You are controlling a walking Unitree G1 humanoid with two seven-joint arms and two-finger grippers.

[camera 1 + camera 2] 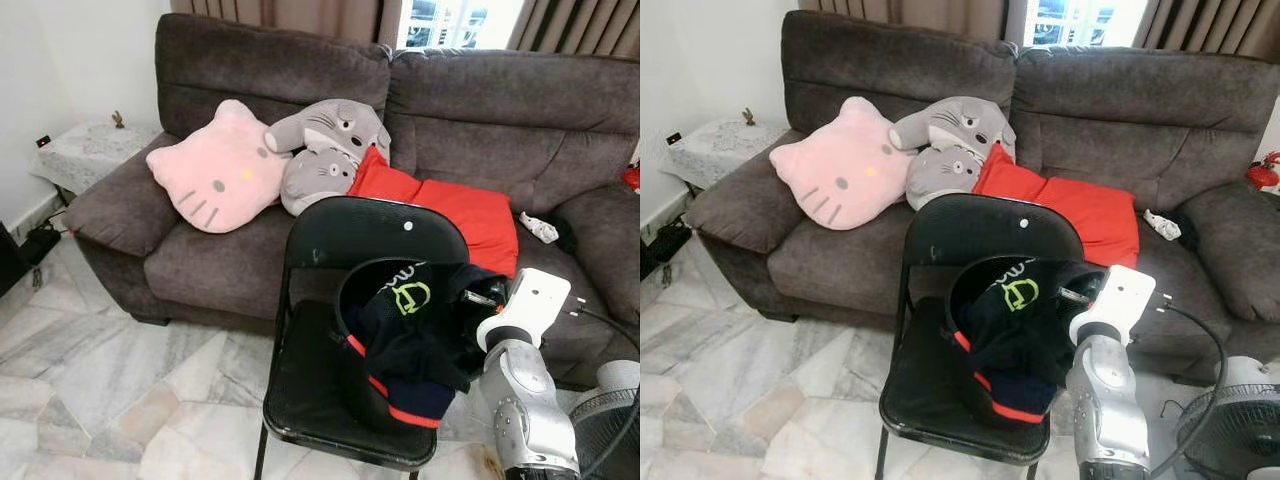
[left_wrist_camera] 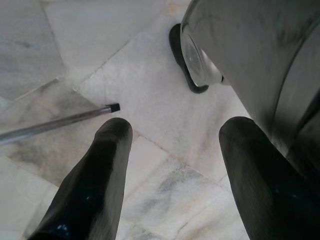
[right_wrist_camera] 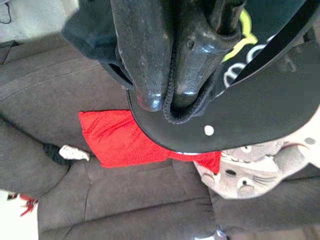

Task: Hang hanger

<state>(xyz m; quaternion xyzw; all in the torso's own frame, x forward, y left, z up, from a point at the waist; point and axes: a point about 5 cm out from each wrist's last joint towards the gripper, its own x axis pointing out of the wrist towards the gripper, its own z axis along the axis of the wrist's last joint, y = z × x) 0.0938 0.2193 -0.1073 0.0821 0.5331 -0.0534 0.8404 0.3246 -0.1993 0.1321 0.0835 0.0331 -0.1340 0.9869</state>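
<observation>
Grey sofa (image 1: 500,110) behind, black folding chair (image 1: 330,400) up front, with the dark shirt (image 1: 420,340) bunched along the chair's right edge. Right gripper (image 3: 167,97) is clenched on its collar; left gripper (image 2: 172,165) dangles released over the floor. I can't spot the hanger, so I'd lift slowly and keep the fabric off the backrest.

Hanger (image 1: 470,297): mostly hidden inside a dark navy garment (image 1: 420,340) with red hem stripes and a green logo. Garment bunched, draped over the black bin on the black folding chair's (image 1: 340,235) seat, pinched at its collar edge.
</observation>
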